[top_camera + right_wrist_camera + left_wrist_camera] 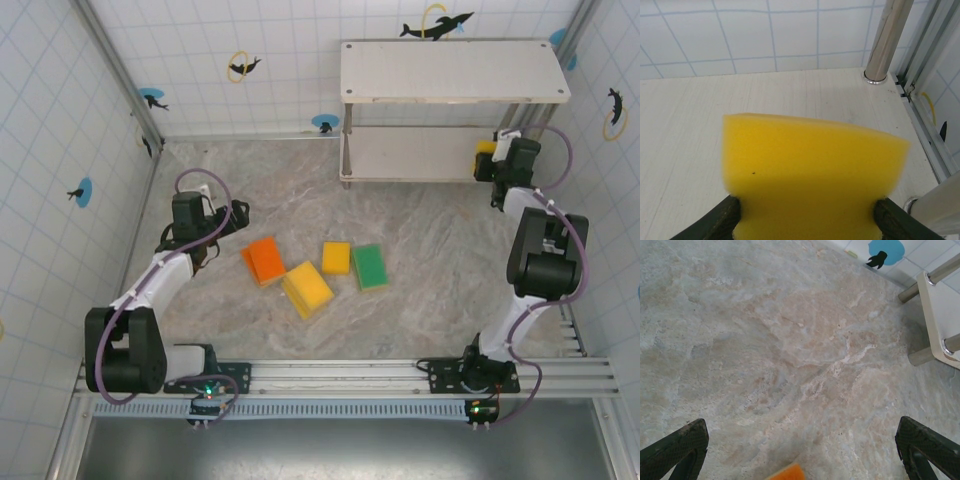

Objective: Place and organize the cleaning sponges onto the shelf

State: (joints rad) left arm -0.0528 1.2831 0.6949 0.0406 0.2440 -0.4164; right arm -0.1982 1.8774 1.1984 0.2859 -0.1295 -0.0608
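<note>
Right jaws: part open, pinching the held sponge (810, 170) by its two short sides; the yellow foam bulges out ahead of the fingers (715, 220).
Held sponge: yellow, over the right end of the lower board (700, 115) of the shelf (450, 70), near the rear right leg (887, 40). I cannot tell whether it touches the board.
Left jaws: wide open and holding nothing, well above the counter (790, 350), with a corner of the orange sponge (787, 473) below them.
Loose sponges: the orange sponge, a yellow sponge (308, 288), a small yellow sponge (336, 257) and a green sponge (370, 266) lie close together mid-counter, well apart from the shelf.
Step, as I judge it: setting down the first sponge; most of the task is left.
Risk, release height: if the jaws open while the foam hangs above the board, it may bounce or land crooked.
Risk, squeeze: compressed foam springs back on release and could skid toward the leg or off the right edge.
Risk, clearance: the top board sits close overhead, so lifting straight up could knock it.
Risk, left side: closing on that corner alone could flip the orange sponge or nudge its neighbour.
</note>
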